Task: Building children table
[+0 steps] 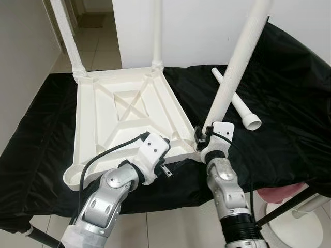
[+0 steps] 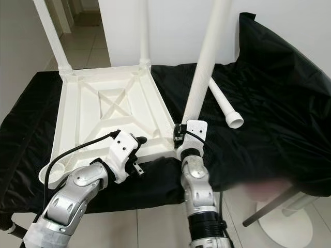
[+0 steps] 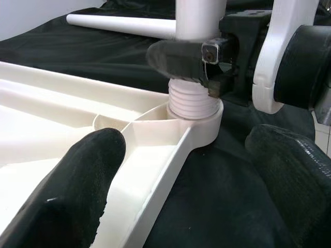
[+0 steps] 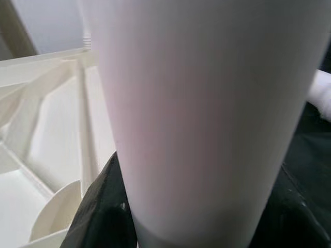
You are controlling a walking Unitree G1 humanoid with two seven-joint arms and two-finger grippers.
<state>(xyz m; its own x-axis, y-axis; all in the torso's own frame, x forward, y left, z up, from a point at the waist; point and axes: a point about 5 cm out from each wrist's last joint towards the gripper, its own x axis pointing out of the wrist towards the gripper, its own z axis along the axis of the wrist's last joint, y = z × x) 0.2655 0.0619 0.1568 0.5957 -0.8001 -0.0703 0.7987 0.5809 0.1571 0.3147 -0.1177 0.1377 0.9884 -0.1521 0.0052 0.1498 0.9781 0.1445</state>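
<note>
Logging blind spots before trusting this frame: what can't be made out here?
- Tops of the three standing legs, including the held leg: cut off by the top edge in the eye views.
- How deep its thread sits in the corner socket: hidden inside the socket, left wrist view.
- Left pincer contact with the tabletop: its own wrist covers it in the eye views.
- Right wrist view: leg too close, blurred.

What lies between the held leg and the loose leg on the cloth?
Only bare black cloth, seen in the left eye view: the right hand holds one leg at its socket, and the loose leg lies just beyond.
</note>
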